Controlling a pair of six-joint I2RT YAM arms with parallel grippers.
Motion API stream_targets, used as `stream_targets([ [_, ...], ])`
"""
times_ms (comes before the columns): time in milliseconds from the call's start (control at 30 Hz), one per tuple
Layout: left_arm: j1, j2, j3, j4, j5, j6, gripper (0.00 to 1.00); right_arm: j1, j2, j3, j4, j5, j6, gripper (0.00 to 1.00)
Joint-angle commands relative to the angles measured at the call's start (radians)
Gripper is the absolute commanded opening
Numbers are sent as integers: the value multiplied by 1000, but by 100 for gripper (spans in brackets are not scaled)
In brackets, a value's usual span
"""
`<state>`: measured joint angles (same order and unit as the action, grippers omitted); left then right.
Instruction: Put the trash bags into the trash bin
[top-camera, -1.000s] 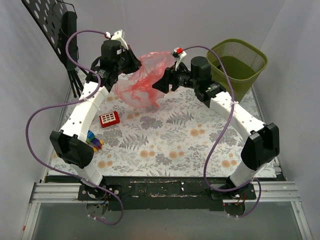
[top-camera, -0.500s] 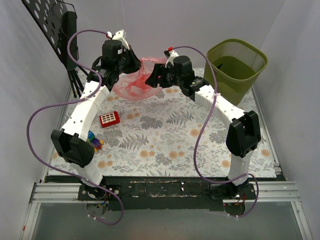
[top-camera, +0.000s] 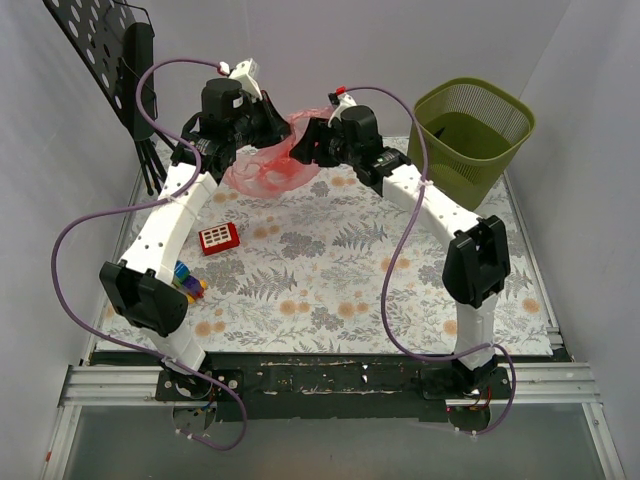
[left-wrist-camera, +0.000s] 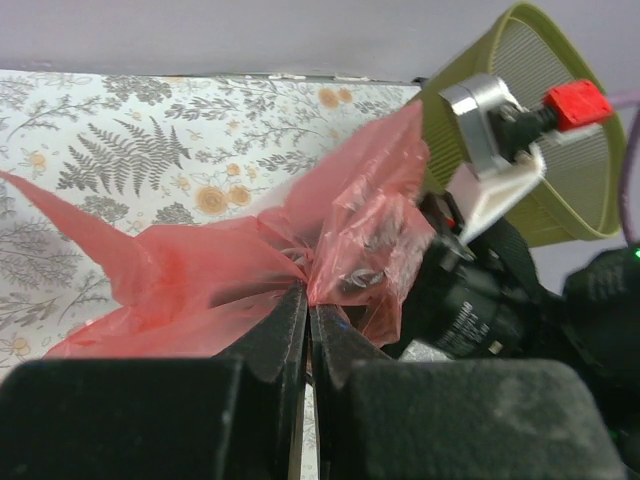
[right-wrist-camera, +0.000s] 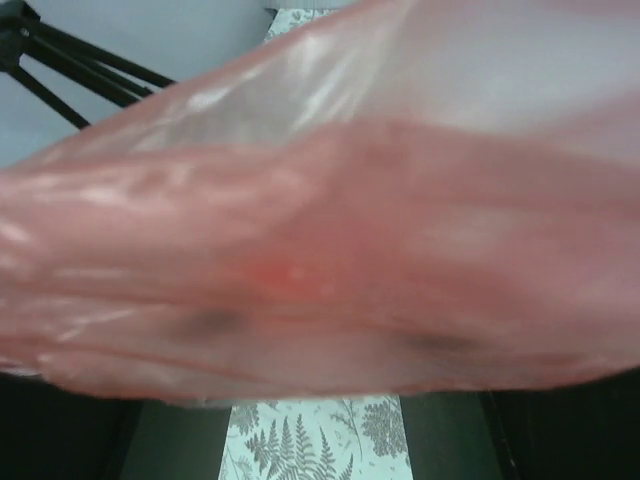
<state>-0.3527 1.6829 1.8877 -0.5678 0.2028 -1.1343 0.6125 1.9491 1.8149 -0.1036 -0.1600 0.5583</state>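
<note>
The trash bag (top-camera: 265, 170) is a thin translucent red sack hanging over the far left of the floral cloth. My left gripper (top-camera: 268, 122) is shut on a bunched fold of the bag (left-wrist-camera: 230, 280), with the jaws pressed together at the pinch (left-wrist-camera: 308, 292). My right gripper (top-camera: 303, 148) sits just right of it, against the bag. In the right wrist view the red film (right-wrist-camera: 320, 230) fills the frame. It lies across that gripper (right-wrist-camera: 315, 400), whose dark fingers (right-wrist-camera: 70, 440) stand wide apart, tips hidden. The olive mesh trash bin (top-camera: 475, 125) stands at the far right, apart from the bag, and also appears in the left wrist view (left-wrist-camera: 580, 190).
A red flat toy with white buttons (top-camera: 219, 237) and a few coloured blocks (top-camera: 187, 280) lie on the cloth at the left. A black perforated panel on a tripod (top-camera: 100, 50) leans in the far left corner. White walls close in on both sides.
My right gripper, already at the bag, has moved a little left, closer to the left gripper. The bag has collapsed from a billowy sack to a smaller bunch. The left arm barely moved.
</note>
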Motion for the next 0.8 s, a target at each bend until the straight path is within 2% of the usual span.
stream_targets([
  [0, 3, -71, 25, 9, 75, 4, 0, -5, 59, 92, 22, 69, 34, 63],
  [167, 1, -86, 13, 2, 75, 21, 0, -8, 89, 115, 35, 83, 9, 49],
  [300, 6, -89, -12, 2, 55, 33, 0, -25, 64, 72, 44, 74, -64, 29],
  [433, 20, -103, -85, -15, -52, 100, 0, -88, -53, -72, 79, -44, -193, 1],
  [533, 47, -135, -204, -11, -112, 145, 0, -152, -195, -254, 93, -159, -296, 1],
  [667, 96, -184, -402, 40, -115, 180, 0, -244, -382, -469, 113, -300, -438, 1],
  [767, 110, -221, -504, 95, -103, 189, 0, -302, -492, -580, 105, -467, -553, 1],
])
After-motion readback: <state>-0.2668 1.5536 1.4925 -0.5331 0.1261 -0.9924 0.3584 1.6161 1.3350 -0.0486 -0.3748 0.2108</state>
